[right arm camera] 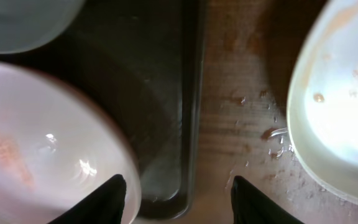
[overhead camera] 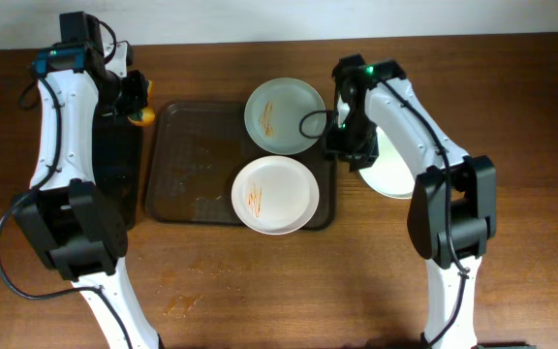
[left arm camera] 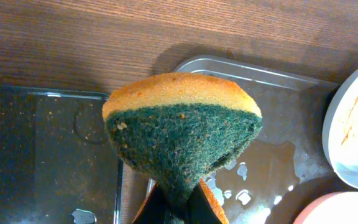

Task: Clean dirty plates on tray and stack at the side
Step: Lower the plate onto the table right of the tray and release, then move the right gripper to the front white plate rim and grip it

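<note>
Two white plates lie on the right side of the dark-brown tray [overhead camera: 192,165]: a far plate [overhead camera: 285,114] and a near plate [overhead camera: 275,194], both with orange sauce streaks. A third plate [overhead camera: 395,174] lies on the table to the right of the tray, partly hidden by my right arm. My left gripper [overhead camera: 136,105] is shut on an orange and green sponge [left arm camera: 182,130] and holds it above the tray's far-left corner. My right gripper [overhead camera: 347,145] is open and empty over the tray's right rim [right arm camera: 188,112], between a streaked plate [right arm camera: 36,155] and the table plate [right arm camera: 340,106].
A smaller black tray [overhead camera: 114,165] lies to the left of the brown tray, under my left arm; it also shows in the left wrist view [left arm camera: 42,155]. Water drops lie on the brown tray [left arm camera: 278,155] and on the table next to the third plate.
</note>
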{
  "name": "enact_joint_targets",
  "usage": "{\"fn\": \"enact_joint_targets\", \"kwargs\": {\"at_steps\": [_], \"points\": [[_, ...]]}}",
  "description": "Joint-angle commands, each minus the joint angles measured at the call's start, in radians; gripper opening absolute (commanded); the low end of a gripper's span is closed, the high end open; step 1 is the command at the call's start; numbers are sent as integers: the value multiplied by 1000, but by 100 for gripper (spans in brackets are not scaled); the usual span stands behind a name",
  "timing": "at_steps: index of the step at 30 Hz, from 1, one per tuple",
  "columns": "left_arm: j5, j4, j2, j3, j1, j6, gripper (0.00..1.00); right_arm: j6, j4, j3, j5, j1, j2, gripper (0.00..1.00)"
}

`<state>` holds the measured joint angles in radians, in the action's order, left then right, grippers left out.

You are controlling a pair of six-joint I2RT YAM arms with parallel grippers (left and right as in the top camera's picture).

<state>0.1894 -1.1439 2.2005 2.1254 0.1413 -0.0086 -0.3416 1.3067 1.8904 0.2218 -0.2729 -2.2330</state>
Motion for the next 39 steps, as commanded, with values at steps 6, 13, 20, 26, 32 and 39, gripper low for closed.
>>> {"fn": "enact_joint_targets", "kwargs": {"at_steps": [6,13,20,26,32,39], "points": [[-4,6,-5,17,1,-10,1,12,-187,-214,-20,-3,4,28],[-3,6,-4,17,1,-10,1,12,-235,-269,-29,-15,4,6],[-4,6,-5,17,1,-10,1,73,-305,-269,-156,-14,4,4],[-3,6,-5,17,1,-10,1,101,-317,-269,-234,0,4,4],[-3,7,-4,17,1,-10,1,181,-312,-269,-211,51,4,4],[-3,6,-4,17,1,-10,1,180,-125,-79,24,51,19,55]]}}
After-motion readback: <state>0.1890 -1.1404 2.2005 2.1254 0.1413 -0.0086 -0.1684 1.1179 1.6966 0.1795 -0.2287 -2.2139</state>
